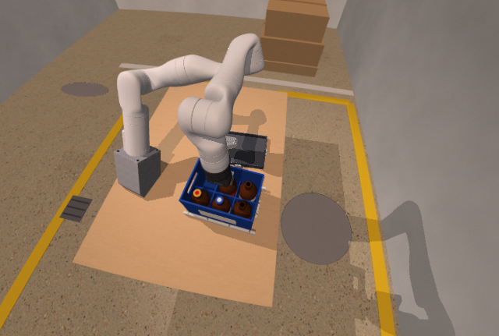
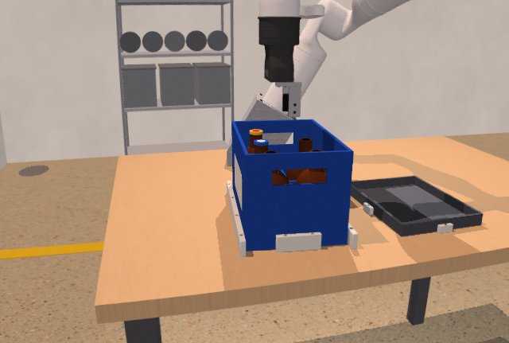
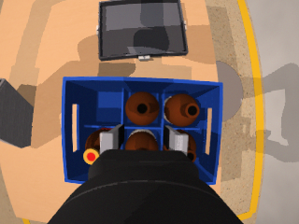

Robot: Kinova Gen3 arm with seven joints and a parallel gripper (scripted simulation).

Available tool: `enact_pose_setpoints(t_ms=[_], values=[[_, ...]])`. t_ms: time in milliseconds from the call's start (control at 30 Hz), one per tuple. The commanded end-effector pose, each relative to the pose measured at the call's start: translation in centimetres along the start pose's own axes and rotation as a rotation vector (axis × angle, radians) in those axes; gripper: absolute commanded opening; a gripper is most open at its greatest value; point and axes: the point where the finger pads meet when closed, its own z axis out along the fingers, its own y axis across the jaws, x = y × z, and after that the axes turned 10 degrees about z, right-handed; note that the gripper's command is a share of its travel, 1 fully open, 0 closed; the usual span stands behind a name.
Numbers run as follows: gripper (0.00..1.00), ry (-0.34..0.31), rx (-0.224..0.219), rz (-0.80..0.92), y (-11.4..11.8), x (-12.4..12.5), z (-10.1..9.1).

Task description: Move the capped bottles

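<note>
The blue crate (image 1: 222,199) stands on the table and also shows in the side view (image 2: 293,185) and the wrist view (image 3: 142,131). It holds several brown bottles. One has a red and yellow cap (image 1: 196,192) and one has a blue and white cap (image 1: 219,199). Open bottles stand at the right (image 1: 247,185) (image 1: 242,206). The back left cell looks empty (image 3: 100,108). My gripper (image 2: 289,104) is open and empty, just above the crate's rim. In the wrist view its fingers frame a brown bottle whose top is hidden. The dark tray (image 1: 247,150) is empty.
White stop blocks (image 2: 297,242) sit around the crate's foot and at the tray's edges. The robot's grey base (image 1: 136,169) stands on the table left of the crate. Cardboard boxes (image 1: 295,32) and a shelf (image 2: 174,55) stand off the table.
</note>
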Motion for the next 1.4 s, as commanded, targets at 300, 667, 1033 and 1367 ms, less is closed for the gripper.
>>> enact_pose_setpoints(t_ms=[300, 667, 1033, 1367], values=[[1.00, 0.000, -0.002, -0.013, -0.2, -0.3, -0.1], [1.00, -0.001, -0.002, -0.154, -2.8, -2.9, 0.3], [1.00, -0.002, 0.002, -0.278, -4.8, -4.5, 0.6], [1.00, -0.001, 0.001, -0.393, -7.1, -6.4, 0.8]])
